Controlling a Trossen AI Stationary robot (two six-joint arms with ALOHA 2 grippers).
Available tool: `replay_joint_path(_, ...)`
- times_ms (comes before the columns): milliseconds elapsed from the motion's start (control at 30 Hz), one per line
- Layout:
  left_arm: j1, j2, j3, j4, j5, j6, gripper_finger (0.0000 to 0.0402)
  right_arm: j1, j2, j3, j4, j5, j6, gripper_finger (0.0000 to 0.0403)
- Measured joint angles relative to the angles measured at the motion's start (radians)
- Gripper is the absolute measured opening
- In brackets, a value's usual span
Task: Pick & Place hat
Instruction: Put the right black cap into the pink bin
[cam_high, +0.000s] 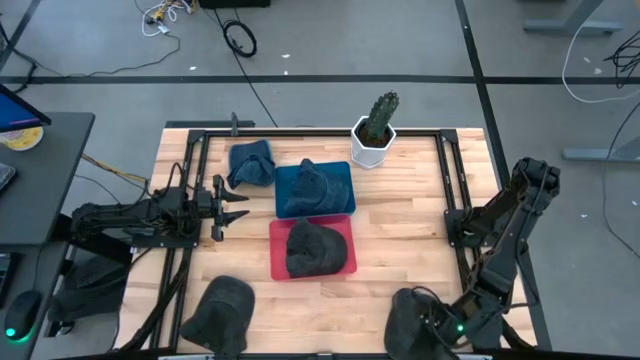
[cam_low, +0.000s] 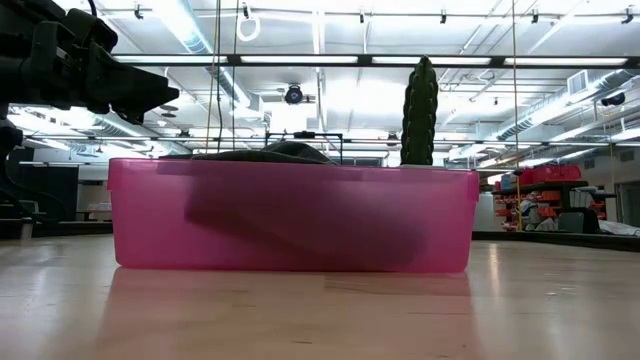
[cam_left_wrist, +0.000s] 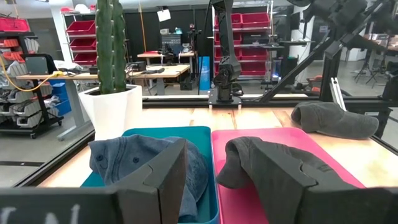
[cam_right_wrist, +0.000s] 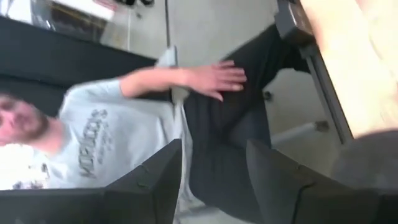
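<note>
A dark grey hat (cam_high: 316, 247) fills the pink bin (cam_high: 277, 262); a denim-blue hat (cam_high: 308, 185) sits in the teal bin (cam_high: 343, 172). The green cactus (cam_high: 379, 117) has a white pot (cam_high: 371, 151). The table (cam_high: 400, 230) is pale wood, the left gripper (cam_high: 238, 206) black.

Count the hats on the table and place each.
5: blue hat at the far left, blue hat in the teal bin, dark hat in the pink bin, two dark hats near the front edge.

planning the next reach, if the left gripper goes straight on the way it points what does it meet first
Probably nothing close by: the left gripper points over the seam between the blue bin and the pink bin, high enough to clear their near walls.
</note>
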Motion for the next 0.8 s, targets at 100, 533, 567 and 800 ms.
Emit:
replay_joint_path(100,0.000,0.000,0.000,0.000,0.000,0.000,0.0179,0.000,0.001,0.003,0.031,0.019,-0.016,0.0182)
replay_joint_path(533,0.000,0.000,0.000,0.002,0.000,0.000,0.0179,-0.001,0.238,0.527,-0.823,-0.011,0.101,0.0182)
replay_joint_path(567,0.000,0.000,0.000,0.003,0.000,0.000,0.0179,-0.001,0.257,0.543,-0.878,-0.036,0.128,0.0182)
replay_joint_path(800,0.000,0.000,0.000,0.002,0.000,0.000,0.0179,0.000,0.335,0.554,-1.020,-0.164,0.219,0.0182)
